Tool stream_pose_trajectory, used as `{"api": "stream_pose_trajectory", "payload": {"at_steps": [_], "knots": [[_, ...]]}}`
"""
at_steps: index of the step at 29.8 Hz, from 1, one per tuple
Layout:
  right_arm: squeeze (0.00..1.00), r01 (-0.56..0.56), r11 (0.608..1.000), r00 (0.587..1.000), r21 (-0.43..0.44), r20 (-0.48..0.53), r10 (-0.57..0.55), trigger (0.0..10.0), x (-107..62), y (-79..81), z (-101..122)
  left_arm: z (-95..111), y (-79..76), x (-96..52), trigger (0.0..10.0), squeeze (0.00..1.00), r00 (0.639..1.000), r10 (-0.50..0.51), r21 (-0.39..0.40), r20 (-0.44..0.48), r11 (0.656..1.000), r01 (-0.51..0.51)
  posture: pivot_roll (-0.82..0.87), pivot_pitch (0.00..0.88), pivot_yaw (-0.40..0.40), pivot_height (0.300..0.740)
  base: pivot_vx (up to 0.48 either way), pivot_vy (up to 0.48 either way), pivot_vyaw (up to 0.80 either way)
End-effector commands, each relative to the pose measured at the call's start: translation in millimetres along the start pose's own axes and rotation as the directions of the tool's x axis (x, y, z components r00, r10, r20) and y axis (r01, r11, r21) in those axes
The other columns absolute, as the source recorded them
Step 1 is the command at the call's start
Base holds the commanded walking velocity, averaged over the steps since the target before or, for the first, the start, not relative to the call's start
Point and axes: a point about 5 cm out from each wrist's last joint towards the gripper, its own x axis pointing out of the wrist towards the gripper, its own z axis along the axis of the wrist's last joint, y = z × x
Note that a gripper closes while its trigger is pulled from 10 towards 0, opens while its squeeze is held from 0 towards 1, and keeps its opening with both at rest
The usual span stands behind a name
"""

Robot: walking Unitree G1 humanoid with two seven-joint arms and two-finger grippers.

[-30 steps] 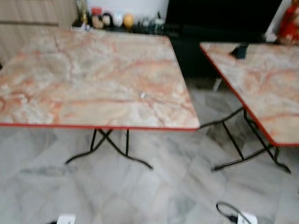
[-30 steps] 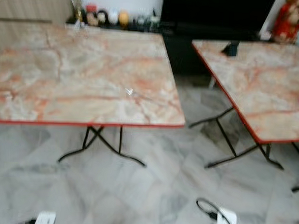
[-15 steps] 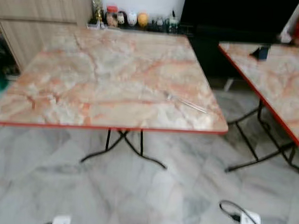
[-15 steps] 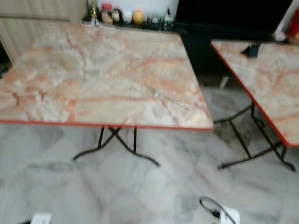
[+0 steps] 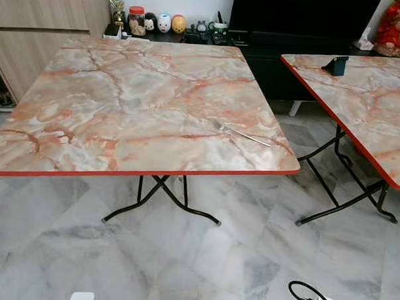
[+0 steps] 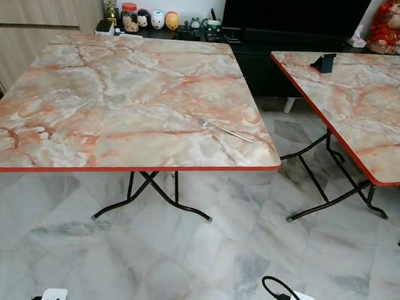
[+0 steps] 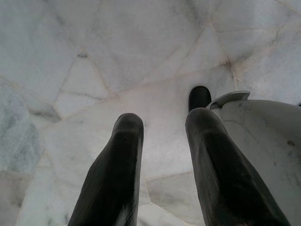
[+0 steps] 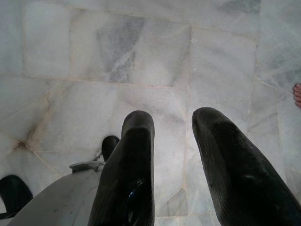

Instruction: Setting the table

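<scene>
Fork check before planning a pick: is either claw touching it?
Apart. The fork lies on the marble table in the left eye view; the left claw and right claw hang open above the floor.

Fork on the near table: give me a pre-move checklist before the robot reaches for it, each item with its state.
1. Fork lies flat on the near table, nothing on top of it: ok.
2. Left gripper open, holding nothing, pointing at the floor: ok.
3. Right gripper open, holding nothing: ok.
4. Either gripper raised near the fork: not ok.
5. Fork within arm's reach from here: cannot tell.
6. Cable on the robot's own arm, not on the floor: ok.
</scene>
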Motion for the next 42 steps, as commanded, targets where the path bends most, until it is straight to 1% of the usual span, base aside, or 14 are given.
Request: {"api": "stream_pose_trajectory", "payload": {"at_steps": [1,6,8,9,11,13,16,24,30,33,39,40,41,42], "knots": [[0.0,0.015,1.0,1.0,0.008,0.003,-0.015,10.0,-0.2,-4.8,-0.2,-4.1,-2.3,-0.5,10.0,0.0,1.0,-0.018,-0.002,-0.013,1.0,0.018,0.1,0.0,-0.055,0.74,0.0,0.0,0.0],[0.0,0.007,1.0,1.0,-0.01,0.013,-0.007,10.0,-0.1,-4.1,1.2,-4.3,-1.4,-0.5,10.0,0.0,1.0,-0.015,0.009,-0.019,1.0,0.015,0.11,0.0,-0.055,0.74,0.0,0.0,0.0],[0.0,0.002,1.0,1.0,-0.011,0.022,-0.002,10.0,0.2,-2.8,3.1,-4.1,-1.2,-0.5,10.0,0.0,1.0,-0.017,0.013,-0.02,1.0,0.017,0.1,0.0,-0.053,0.74,0.296,0.0,0.26],[0.0,-0.013,1.0,0.994,-0.021,0.111,0.016,10.0,2.1,12.1,24.1,-3.5,-0.7,-0.4,10.0,0.0,1.0,-0.014,0.016,-0.021,1.0,0.014,0.1,0.0,-0.049,0.74,0.315,0.0,0.8],[0.0,-0.013,1.0,0.989,-0.023,0.149,0.016,10.0,2.4,18.5,33.3,-3.0,-0.3,-0.3,10.0,0.0,1.0,-0.012,0.014,-0.02,1.0,0.012,0.1,0.0,-0.048,0.74,0.317,0.0,0.8],[0.0,-0.01,1.0,0.989,-0.02,0.149,0.013,10.0,2.5,18.6,33.6,-2.7,-0.3,-0.2,10.0,0.0,1.0,-0.012,0.012,-0.02,1.0,0.012,0.1,0.0,-0.048,0.74,0.319,0.0,0.8],[0.0,-0.006,1.0,0.989,0.002,0.148,0.005,10.0,2.4,18.0,32.9,-1.1,0.1,0.0,10.0,0.0,1.0,-0.01,0.009,-0.016,1.0,0.01,0.1,0.0,-0.046,0.74,0.319,0.0,0.0],[0.0,0.002,1.0,0.991,0.013,0.133,-0.003,10.0,2.2,13.1,28.0,0.6,-0.2,0.4,10.0,0.0,1.0,-0.011,0.01,-0.013,1.0,0.011,0.1,0.0,-0.048,0.74,0.315,0.0,0.0],[0.0,0.005,1.0,0.991,0.008,0.135,-0.006,10.0,2.2,12.0,28.6,1.7,-1.1,0.6,10.0,0.0,1.0,-0.009,0.01,-0.009,1.0,0.009,0.1,0.0,-0.059,0.74,0.0,0.0,0.0],[0.0,0.005,1.0,0.99,-0.009,0.143,-0.003,10.0,2.0,11.7,28.7,1.6,-1.6,0.6,10.0,0.0,1.0,-0.009,0.007,-0.009,1.0,0.009,0.11,0.0,-0.066,0.74,0.0,0.0,0.0],[0.0,0.002,1.0,0.983,-0.022,0.184,0.002,10.0,0.7,11.3,30.1,1.0,-2.7,0.7,10.0,0.0,1.0,-0.01,0.005,-0.014,1.0,0.01,0.1,0.0,-0.07,0.74,0.0,0.0,0.0],[0.0,-0.004,0.999,0.975,-0.035,0.221,0.011,10.0,-0.5,10.7,31.5,0.7,-3.4,0.7,10.0,0.0,1.0,-0.012,0.01,-0.017,1.0,0.013,0.09,0.0,-0.074,0.74,0.0,0.0,0.0],[0.0,-0.005,0.999,0.972,-0.039,0.236,0.014,10.0,-1.1,10.4,31.9,0.6,-3.8,0.7,10.0,0.0,1.0,-0.014,0.014,-0.018,1.0,0.014,0.09,0.0,-0.076,0.74,0.0,0.0,0.0],[0.0,0.003,0.999,0.961,-0.04,0.277,0.009,10.0,-3.0,7.3,32.8,0.3,-4.3,0.7,10.0,0.0,1.0,-0.015,0.013,-0.018,1.0,0.015,0.09,0.0,-0.077,0.74,0.0,0.0,0.0]]}}
